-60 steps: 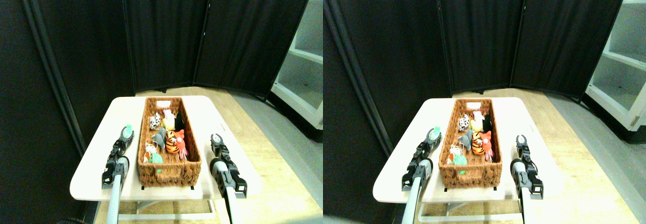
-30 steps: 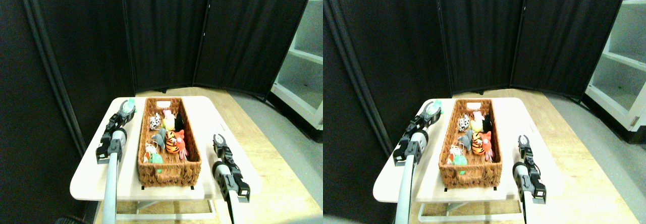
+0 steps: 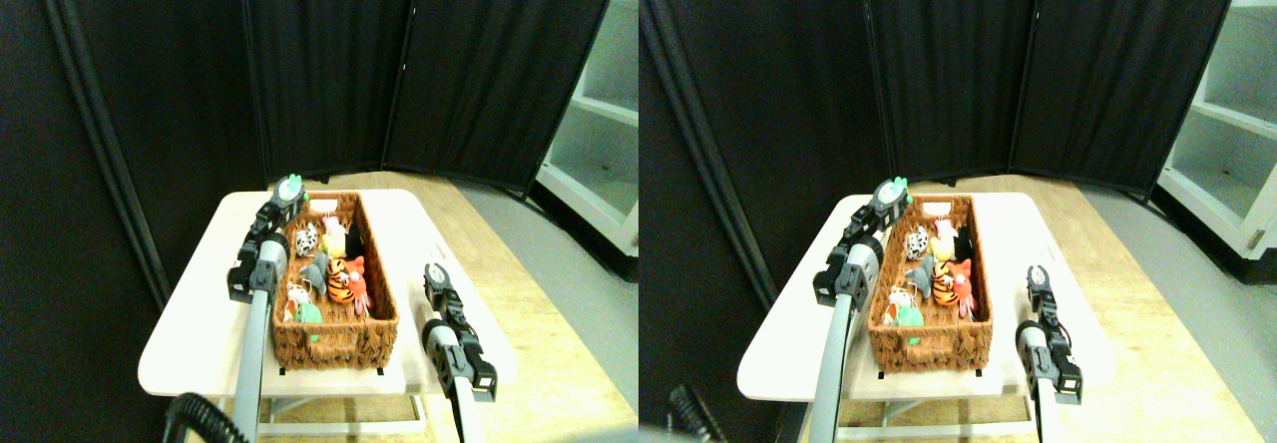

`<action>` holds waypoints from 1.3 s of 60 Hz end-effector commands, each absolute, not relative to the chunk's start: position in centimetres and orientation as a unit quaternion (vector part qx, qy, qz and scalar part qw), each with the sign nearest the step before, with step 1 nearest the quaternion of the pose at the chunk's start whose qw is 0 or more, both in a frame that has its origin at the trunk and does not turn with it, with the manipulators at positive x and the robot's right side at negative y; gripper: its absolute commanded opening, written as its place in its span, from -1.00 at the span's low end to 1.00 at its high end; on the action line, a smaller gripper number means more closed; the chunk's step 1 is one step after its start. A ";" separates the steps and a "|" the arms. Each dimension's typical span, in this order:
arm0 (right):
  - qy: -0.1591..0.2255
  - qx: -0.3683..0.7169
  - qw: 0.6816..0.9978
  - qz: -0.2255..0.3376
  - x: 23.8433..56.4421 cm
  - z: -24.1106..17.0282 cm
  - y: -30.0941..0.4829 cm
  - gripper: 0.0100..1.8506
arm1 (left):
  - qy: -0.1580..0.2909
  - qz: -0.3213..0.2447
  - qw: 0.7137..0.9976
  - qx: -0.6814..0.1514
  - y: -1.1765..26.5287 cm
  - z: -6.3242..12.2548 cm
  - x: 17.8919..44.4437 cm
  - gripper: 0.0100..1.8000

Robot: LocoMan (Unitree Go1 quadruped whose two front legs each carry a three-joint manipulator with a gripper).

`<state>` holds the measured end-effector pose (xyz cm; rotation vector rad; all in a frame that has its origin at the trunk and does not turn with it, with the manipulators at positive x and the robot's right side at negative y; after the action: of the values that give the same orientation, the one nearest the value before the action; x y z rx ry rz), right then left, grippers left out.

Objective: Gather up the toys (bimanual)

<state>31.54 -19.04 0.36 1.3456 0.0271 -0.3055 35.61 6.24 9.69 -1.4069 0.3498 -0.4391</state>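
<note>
1. Your brown woven wicker basket (image 3: 334, 338), long and rectangular, holds soft plush toys (image 3: 329, 263).
2. Your left gripper (image 3: 289, 192) is clamped on a small green plush toy (image 3: 294, 181) above the basket's far-left corner.
3. Your right gripper (image 3: 433, 272), prongs apart, sits right of the basket.

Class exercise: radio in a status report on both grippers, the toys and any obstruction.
Left gripper raised over the basket's far left corner, shut on a green toy. Right gripper open, empty, beside the basket. Other toys lie inside. No obstruction visible.
</note>
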 end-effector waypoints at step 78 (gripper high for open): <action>0.002 0.625 0.769 -0.137 30.7 0.1 -20.3 -1.00 | 0.150 -0.128 0.816 -0.544 17.1 8.6 32.1 -0.65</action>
<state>30.43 -20.42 -0.24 1.3616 0.0200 -0.3180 31.95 16.86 8.79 -1.1567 0.3497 -0.2784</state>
